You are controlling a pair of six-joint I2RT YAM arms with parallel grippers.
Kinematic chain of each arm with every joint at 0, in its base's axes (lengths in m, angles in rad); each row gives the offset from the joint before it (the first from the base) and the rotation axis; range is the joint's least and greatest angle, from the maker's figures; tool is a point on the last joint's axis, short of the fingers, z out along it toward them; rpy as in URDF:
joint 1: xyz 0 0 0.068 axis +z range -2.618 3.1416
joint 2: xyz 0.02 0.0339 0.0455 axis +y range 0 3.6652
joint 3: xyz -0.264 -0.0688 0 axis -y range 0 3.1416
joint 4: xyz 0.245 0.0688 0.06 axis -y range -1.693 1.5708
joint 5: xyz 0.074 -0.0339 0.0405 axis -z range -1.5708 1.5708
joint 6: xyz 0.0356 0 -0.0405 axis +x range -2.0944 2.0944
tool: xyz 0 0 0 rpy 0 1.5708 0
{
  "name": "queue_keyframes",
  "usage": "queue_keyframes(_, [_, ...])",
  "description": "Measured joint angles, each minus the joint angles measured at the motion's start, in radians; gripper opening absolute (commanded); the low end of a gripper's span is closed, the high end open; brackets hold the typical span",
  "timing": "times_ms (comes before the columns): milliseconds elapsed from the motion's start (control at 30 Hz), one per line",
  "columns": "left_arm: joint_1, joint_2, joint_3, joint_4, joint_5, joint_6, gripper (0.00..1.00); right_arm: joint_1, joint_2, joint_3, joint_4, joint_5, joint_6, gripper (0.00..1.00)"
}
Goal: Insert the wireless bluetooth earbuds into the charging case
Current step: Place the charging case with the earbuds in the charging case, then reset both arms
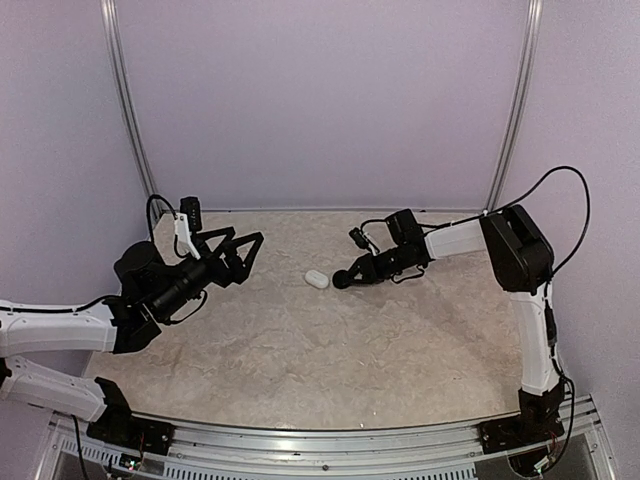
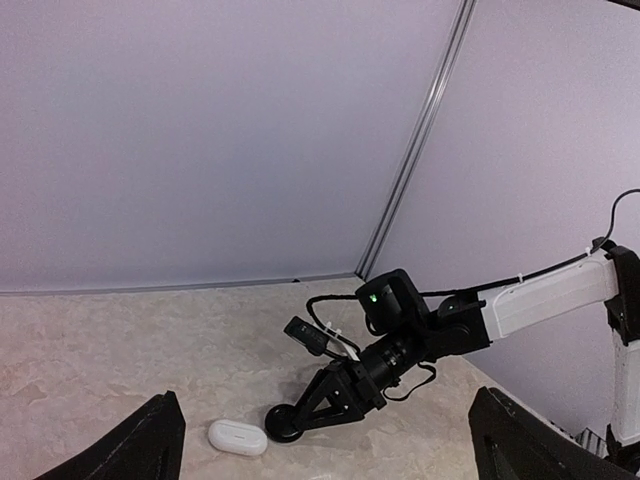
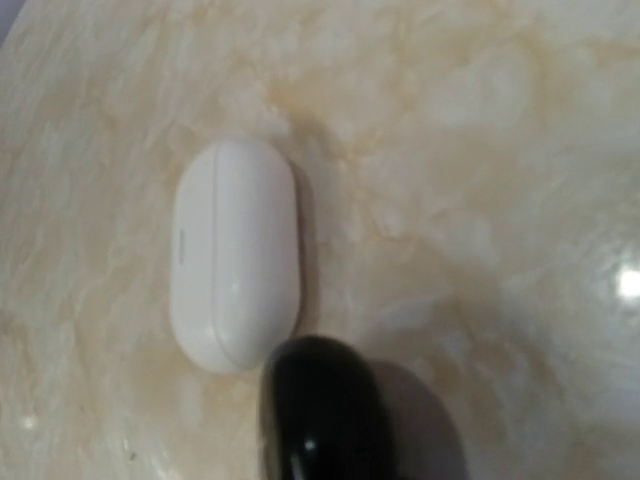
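The charging case (image 1: 317,279) lies flat on the marbled table with its lid down. It also shows in the left wrist view (image 2: 237,437) and the right wrist view (image 3: 235,255). The earbuds are hidden or out of view. My right gripper (image 1: 345,279) is lowered to the table just right of the case. A black round disc (image 2: 283,425) sits at its tip beside the case, apparently touching it (image 3: 320,410). No gap between its fingers shows. My left gripper (image 1: 252,258) hangs open and empty, left of the case and well apart from it.
Pale lilac walls close in the back and both sides, with metal rails (image 1: 128,100) in the back corners. The right arm (image 1: 515,250) reaches in from the right, a black cable looping above it. A metal frame (image 1: 330,450) edges the table's near side.
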Motion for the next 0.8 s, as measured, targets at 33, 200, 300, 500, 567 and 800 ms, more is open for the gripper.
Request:
queue_keyframes(33, [0.001, 0.001, 0.0, -0.002, -0.002, -0.001, 0.99, 0.0, 0.007, 0.004, -0.003, -0.006, 0.003, 0.47])
queue_keyframes(200, [0.013, 0.005, 0.003, -0.043, -0.018, -0.012, 0.99, -0.006, 0.013, 0.01, 0.003, -0.039, 0.005, 0.83])
queue_keyframes(300, [0.027, 0.005, 0.013, -0.082, -0.033, -0.026, 0.99, -0.013, 0.001, 0.013, 0.002, -0.034, 0.003, 0.89])
queue_keyframes(500, [0.064, 0.011, 0.076, -0.197, -0.066, -0.061, 0.99, -0.03, -0.058, 0.001, -0.052, 0.05, -0.017, 0.99])
queue_keyframes(567, [0.075, 0.027, 0.124, -0.253, -0.095, -0.072, 0.99, -0.034, -0.108, -0.015, -0.069, 0.084, -0.026, 0.99])
queue_keyframes(800, [0.111, 0.051, 0.221, -0.426, -0.242, -0.09, 0.99, -0.05, -0.409, -0.148, -0.058, 0.201, -0.033, 1.0])
